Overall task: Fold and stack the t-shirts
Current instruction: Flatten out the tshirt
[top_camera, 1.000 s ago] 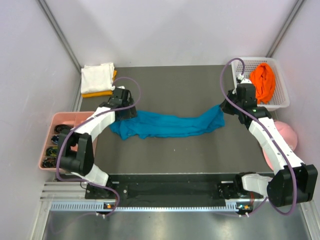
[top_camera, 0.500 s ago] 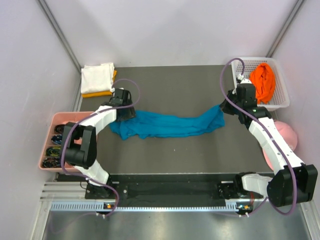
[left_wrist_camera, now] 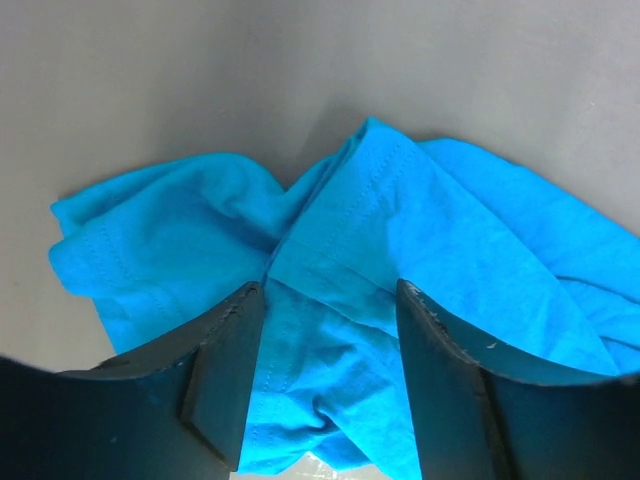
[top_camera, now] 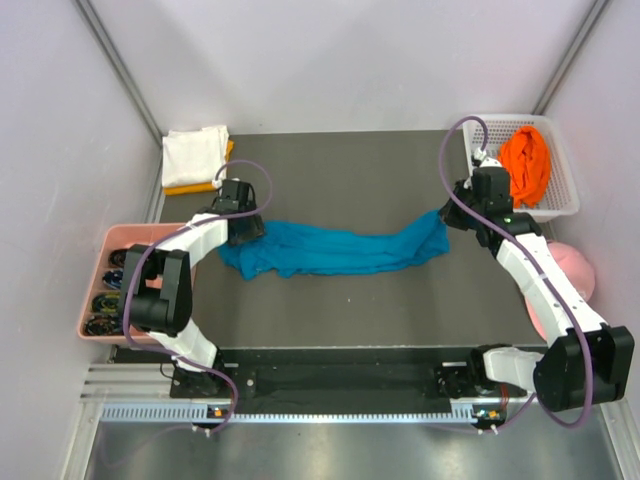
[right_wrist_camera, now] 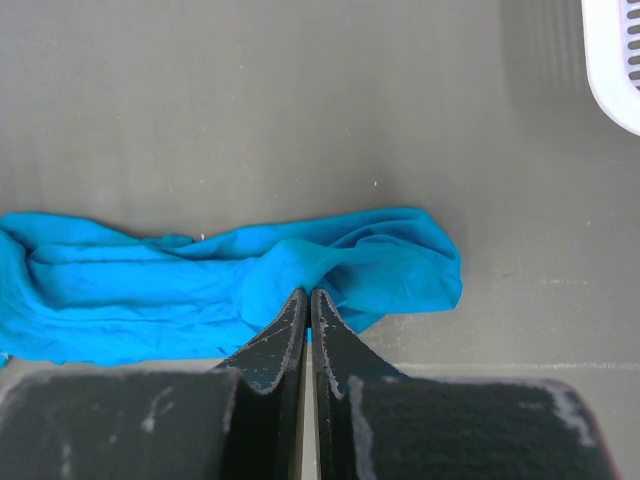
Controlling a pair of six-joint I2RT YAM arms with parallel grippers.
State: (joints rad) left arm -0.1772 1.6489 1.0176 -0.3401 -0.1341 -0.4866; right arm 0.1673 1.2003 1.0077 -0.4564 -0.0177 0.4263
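- Teal-blue soft cloth: the teal-blue shirt [top_camera: 335, 250] lies as a crumpled, rope-like band across the middle of the desk [top_camera: 350, 310], running left to right between the two arms.
- Judging by its loose folds, it is light, limp and not slippery. It will likely sag and bunch wherever it is unsupported, so it wants a hold on two hems or corners, well apart, to spread flat.
- At its left end the left gripper [left_wrist_camera: 328, 300] stands partly open, its fingers astride a stitched hem and clamping nothing yet.
- At its right end the right gripper [right_wrist_camera: 305, 293] is closed tight, with a small pinch of the cloth caught at its tips.
- Farther back, a folded white shirt [top_camera: 195, 153] rests on a yellow-orange shirt [top_camera: 195, 187] in the far-left corner.
- A bright orange shirt [top_camera: 525, 165] is heaped in a white basket [top_camera: 560, 212] at the far right.
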